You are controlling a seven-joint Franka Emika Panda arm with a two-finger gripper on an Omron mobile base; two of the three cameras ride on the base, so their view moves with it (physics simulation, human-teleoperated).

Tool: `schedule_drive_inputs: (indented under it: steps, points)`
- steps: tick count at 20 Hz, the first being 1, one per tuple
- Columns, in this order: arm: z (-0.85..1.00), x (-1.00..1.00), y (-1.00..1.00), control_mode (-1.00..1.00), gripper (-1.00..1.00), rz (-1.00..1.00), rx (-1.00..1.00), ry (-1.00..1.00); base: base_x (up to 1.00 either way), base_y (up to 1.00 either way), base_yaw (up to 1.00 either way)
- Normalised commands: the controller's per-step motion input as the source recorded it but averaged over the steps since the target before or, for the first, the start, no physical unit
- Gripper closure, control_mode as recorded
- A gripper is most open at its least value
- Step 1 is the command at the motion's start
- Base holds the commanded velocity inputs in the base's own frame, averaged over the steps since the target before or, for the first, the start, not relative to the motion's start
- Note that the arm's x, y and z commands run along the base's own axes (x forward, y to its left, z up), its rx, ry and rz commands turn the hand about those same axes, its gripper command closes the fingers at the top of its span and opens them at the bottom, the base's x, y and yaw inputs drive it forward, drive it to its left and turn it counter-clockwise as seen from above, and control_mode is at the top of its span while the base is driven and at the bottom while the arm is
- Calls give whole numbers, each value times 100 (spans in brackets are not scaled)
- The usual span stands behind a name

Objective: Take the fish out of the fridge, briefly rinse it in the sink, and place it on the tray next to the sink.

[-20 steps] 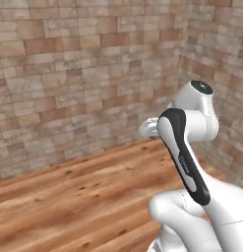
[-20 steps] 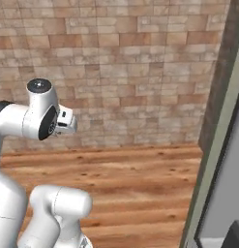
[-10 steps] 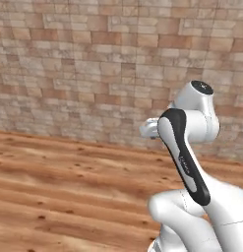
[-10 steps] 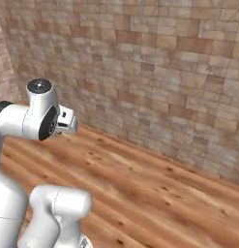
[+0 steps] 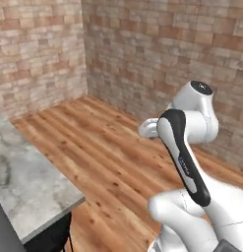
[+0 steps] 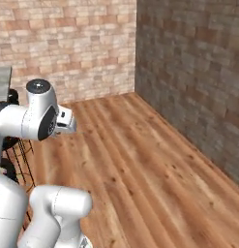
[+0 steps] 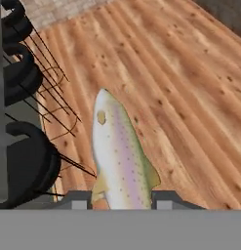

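The claw (image 7: 120, 197) grips the fish (image 7: 119, 158) around its middle, head pointing away over the wooden floor (image 7: 190, 88), carried clear of the counter (image 5: 29, 187) toward rinsing, I'd guess.

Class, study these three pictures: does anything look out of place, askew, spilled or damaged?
Nothing looks spilled or damaged. The one oddity is the fish: it hangs clamped in the gripper, head pointing away, over a bare wooden floor beside dark stools, with no sink or tray nearby.
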Motion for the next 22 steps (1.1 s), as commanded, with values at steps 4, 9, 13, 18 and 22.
schedule_drive_inputs:
  steps: [4,9,13,18,22]
  points:
    - [0,0,0,100,100,0,0,0,78,-8,78]
    - [0,0,0,100,100,0,0,0,80,-7,77]
    - [0,0,0,100,100,0,0,0,-2,0,88]
    - [0,0,0,100,100,0,0,0,-48,1,79]
    - [0,0,0,100,100,0,0,0,1,0,86]
